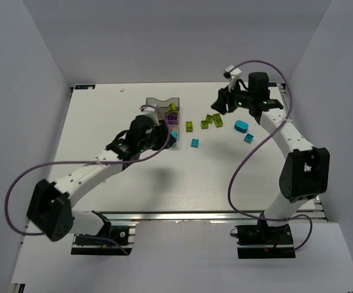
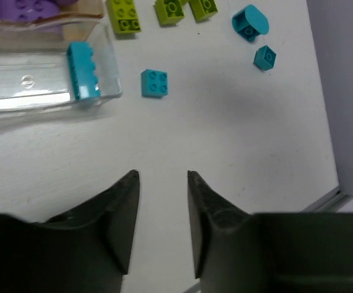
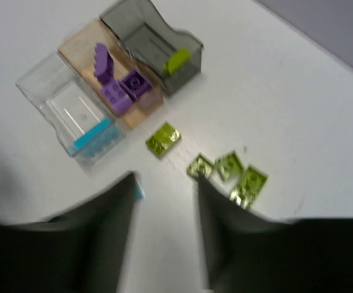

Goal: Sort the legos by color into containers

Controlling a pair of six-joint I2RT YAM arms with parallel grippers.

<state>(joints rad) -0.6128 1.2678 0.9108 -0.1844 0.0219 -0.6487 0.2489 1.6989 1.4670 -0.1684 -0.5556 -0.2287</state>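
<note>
**Work surface and enclosure, overhead view.**
A matte white table (image 1: 182,183) forms the floor of the cell. Plain white panels rise on three sides of it: a back wall (image 1: 176,36), a left wall (image 1: 18,104) and a right wall (image 1: 347,85). An aluminium rail (image 1: 195,215) runs along the table's near edge. A dark bracket (image 1: 82,87) sits at the far left corner, and a small white speck (image 1: 122,90), too small to identify, lies near the far edge. Soft grey shadows fall across the tabletop.
</note>
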